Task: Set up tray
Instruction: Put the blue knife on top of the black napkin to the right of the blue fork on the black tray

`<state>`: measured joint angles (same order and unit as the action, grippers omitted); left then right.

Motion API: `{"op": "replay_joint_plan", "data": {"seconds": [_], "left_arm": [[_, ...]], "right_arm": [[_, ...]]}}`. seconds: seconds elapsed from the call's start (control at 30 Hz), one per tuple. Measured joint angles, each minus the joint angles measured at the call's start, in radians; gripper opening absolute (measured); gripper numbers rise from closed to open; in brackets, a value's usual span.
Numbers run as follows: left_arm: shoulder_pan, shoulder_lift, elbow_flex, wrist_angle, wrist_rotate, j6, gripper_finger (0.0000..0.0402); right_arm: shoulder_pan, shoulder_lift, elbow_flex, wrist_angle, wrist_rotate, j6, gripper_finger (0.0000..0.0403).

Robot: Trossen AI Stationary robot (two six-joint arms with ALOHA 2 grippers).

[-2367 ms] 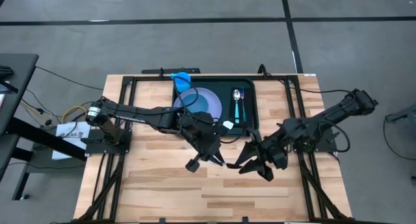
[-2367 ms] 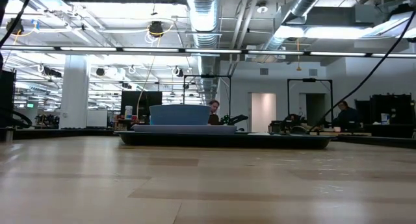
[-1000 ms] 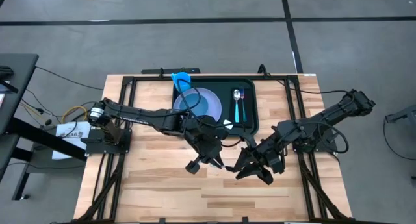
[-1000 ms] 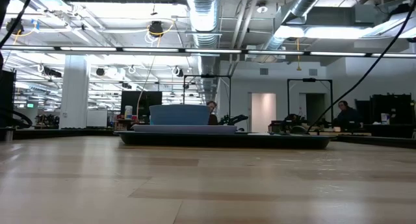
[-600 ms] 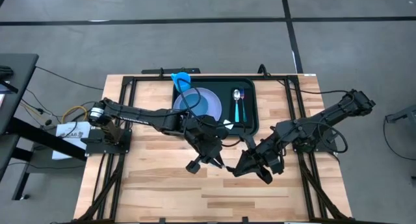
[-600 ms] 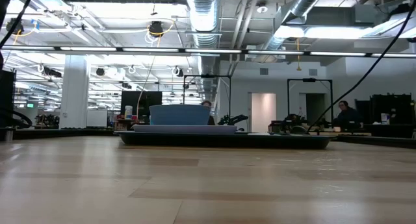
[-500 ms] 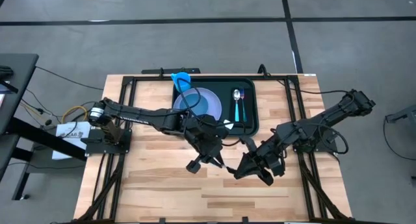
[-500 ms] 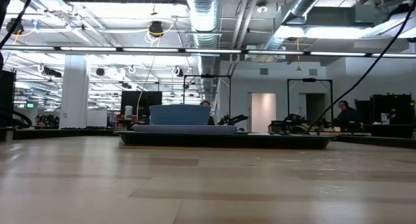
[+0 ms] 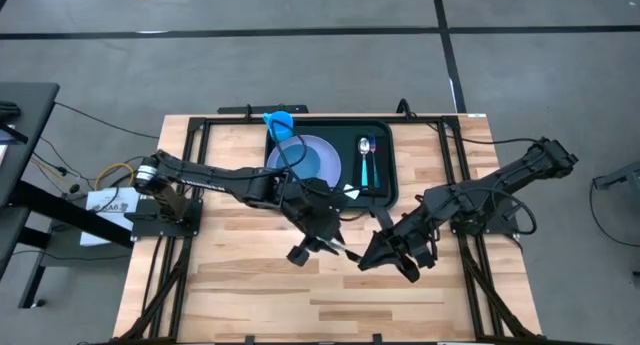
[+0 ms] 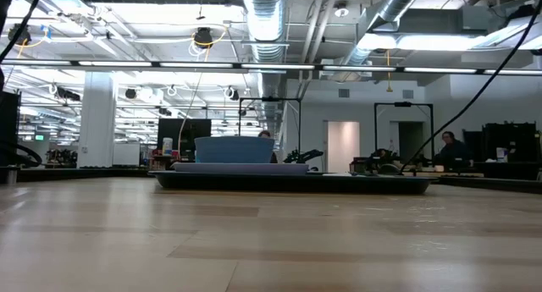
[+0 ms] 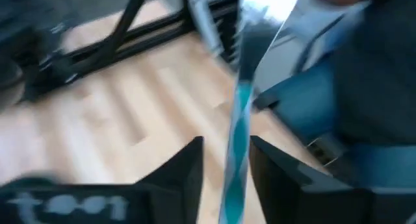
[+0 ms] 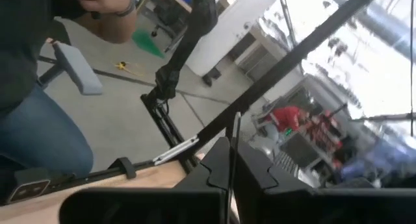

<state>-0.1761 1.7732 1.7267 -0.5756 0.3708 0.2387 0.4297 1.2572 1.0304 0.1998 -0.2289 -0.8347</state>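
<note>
The dark tray (image 9: 392,165) lies at the table's far middle. On it are a pale blue plate (image 9: 312,157), a blue cup (image 9: 279,122) and a teal-handled spoon (image 9: 366,160). Over the table's middle my two grippers meet at a second utensil (image 11: 238,120), which has a teal handle and a metal end. My left gripper (image 9: 333,243) (image 11: 226,141) is open, one finger on either side of the teal handle. My right gripper (image 9: 365,257) (image 12: 231,145) is shut on the utensil. My left gripper's fingers (image 11: 188,169) flank the teal handle (image 11: 235,152); whether they touch it I cannot tell. My right gripper pinches the utensil's metal end between its two fingers, and a thin metal edge (image 12: 233,128) sticks out past the fingertips. The utensil is clear of the table.
A small white piece (image 9: 350,191) lies at the tray's near rim. Bare wood stretches from the grippers to the table's near edge (image 9: 320,320). Black frame bars (image 9: 195,175) run along both table sides. A person in jeans (image 12: 32,139) stands at the table's near side.
My right gripper has crept toward my left gripper and shut on the utensil's metal end. The utensil stays in the air between the two grippers. Tray, plate, cup and spoon have not moved.
</note>
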Motion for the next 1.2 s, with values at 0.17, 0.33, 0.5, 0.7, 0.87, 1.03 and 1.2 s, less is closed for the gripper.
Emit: {"op": "replay_joint_plan", "data": {"seconds": [0.17,0.33,0.5,0.7,0.87,1.03,1.2], "left_arm": [[-0.005,-0.040,0.011,-0.150,-0.279,0.012,0.0154],[-0.008,-0.088,0.032,-0.312,-0.567,-0.014,0.0178],[-0.008,-0.130,0.032,-0.361,-0.815,-0.083,0.0180],[-0.008,-0.145,0.032,-0.395,-1.038,-0.148,0.0179],[-0.008,-0.147,0.032,-0.414,-1.062,-0.160,0.0179],[-0.008,-0.146,0.032,-0.417,-1.062,-0.164,0.0179],[-0.008,-0.146,0.031,-0.444,-1.063,-0.183,0.0179]], "right_arm": [[0.000,-0.001,0.053,-0.108,0.075,0.071,0.0000],[-0.018,-0.010,0.112,-0.231,0.174,0.244,0.0000],[-0.109,-0.093,0.142,-0.327,0.205,0.490,0.0000],[-0.368,-0.220,0.135,-0.482,0.194,0.694,0.0000],[-0.688,-0.259,0.078,-0.531,-0.034,0.785,0.0000],[-1.009,-0.217,-0.002,-0.521,-0.330,0.829,0.0000],[-1.255,-0.082,-0.062,-0.504,-0.549,0.842,0.0000]]}}
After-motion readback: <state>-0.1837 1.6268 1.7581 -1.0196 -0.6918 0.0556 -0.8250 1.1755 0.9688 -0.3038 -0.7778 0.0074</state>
